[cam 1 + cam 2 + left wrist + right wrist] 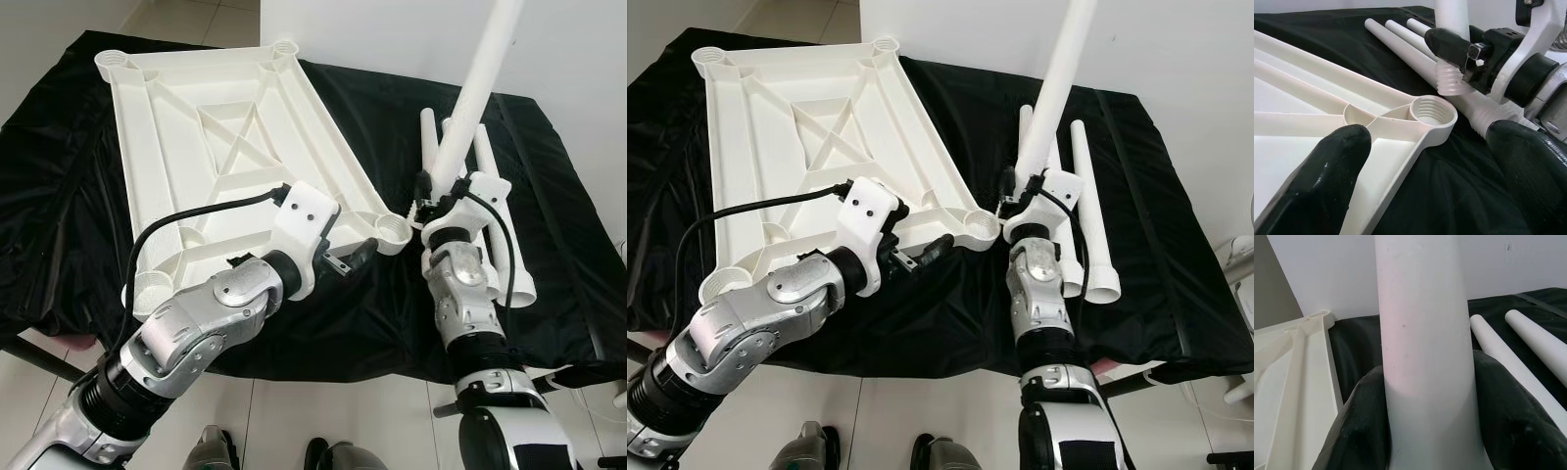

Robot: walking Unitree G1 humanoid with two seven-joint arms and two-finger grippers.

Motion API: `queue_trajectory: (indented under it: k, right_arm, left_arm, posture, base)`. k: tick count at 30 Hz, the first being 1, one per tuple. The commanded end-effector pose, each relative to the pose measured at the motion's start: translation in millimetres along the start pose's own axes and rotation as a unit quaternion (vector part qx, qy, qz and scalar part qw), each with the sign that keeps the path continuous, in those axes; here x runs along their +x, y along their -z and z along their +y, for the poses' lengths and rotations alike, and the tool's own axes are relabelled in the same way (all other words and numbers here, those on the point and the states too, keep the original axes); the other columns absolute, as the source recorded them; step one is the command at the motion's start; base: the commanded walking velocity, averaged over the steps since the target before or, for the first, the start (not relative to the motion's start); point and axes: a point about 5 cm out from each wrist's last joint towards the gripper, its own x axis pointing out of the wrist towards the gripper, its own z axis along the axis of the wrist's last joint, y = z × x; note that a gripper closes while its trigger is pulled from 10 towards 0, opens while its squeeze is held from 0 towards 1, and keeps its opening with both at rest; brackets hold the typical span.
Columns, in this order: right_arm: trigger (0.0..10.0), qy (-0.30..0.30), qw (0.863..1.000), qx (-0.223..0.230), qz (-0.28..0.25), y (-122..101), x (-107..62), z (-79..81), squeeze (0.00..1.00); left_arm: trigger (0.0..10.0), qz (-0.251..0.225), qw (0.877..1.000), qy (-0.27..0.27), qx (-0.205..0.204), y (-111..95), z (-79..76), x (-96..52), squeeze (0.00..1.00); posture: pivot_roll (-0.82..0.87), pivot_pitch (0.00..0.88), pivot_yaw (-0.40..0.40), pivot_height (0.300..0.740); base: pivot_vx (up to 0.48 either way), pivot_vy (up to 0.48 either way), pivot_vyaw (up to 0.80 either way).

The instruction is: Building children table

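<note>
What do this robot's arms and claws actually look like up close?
Both arms are jointed silver metal with black bands. The left arm ends in a white wrist housing with a looping black cable. Each claw, left claw and right claw, has two thick, rounded black fingers.

Our left arm: bent, reaching forward low | left gripper (350, 262): black fingers (1327, 181) spread apart, holding nothing | our right arm: reaching forward low | right gripper (1425, 426): pointing forward, fingers (1359, 431) clamped around a white leg (480, 88).

Bright, even, sharp; soft shadows.
</note>
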Motion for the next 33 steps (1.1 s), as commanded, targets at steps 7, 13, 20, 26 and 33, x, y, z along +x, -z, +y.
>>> queue_trajectory:
  k: [7,13,20,26,33]
  right_arm:
    - [10.0,-0.031,0.999,0.000,0.007,0.4,-2.0,4.3,0.00]
    - [10.0,-0.106,0.994,-0.009,0.002,-0.8,-8.3,13.1,0.00]
    - [10.0,-0.187,0.982,-0.011,-0.003,-7.5,-13.5,16.2,0.00]
    - [10.0,-0.266,0.964,-0.008,0.007,-10.3,-19.9,22.4,0.00]
    - [10.0,-0.356,0.934,-0.009,0.030,-7.1,-34.0,33.5,0.00]
  left_arm:
    - [10.0,-0.006,0.993,0.112,-0.026,-2.5,-4.3,0.7,0.27]
    - [10.0,-0.024,0.991,0.117,-0.056,-11.8,8.0,7.4,1.00]
    - [10.0,-0.065,0.983,0.151,-0.078,-34.9,13.1,18.1,1.00]
    - [10.0,-0.092,0.973,0.191,-0.087,-55.7,15.6,24.7,0.00]
    - [10.0,-0.110,0.965,0.215,-0.102,-70.1,18.8,32.4,0.00]
  posture:
    - [0.12,0.171,-0.092,0.740]
    - [0.12,0.166,-0.093,0.740]
    - [0.11,0.152,-0.095,0.740]
    - [0.11,0.144,-0.097,0.740]
    - [0.11,0.133,-0.097,0.740]
  base:
    - [0.000,0.000,0.00]
    - [0.000,0.000,0.00]
    - [0.000,0.000,0.00]
    - [0.000,0.000,0.00]
    - [0.000,0.000,0.00]
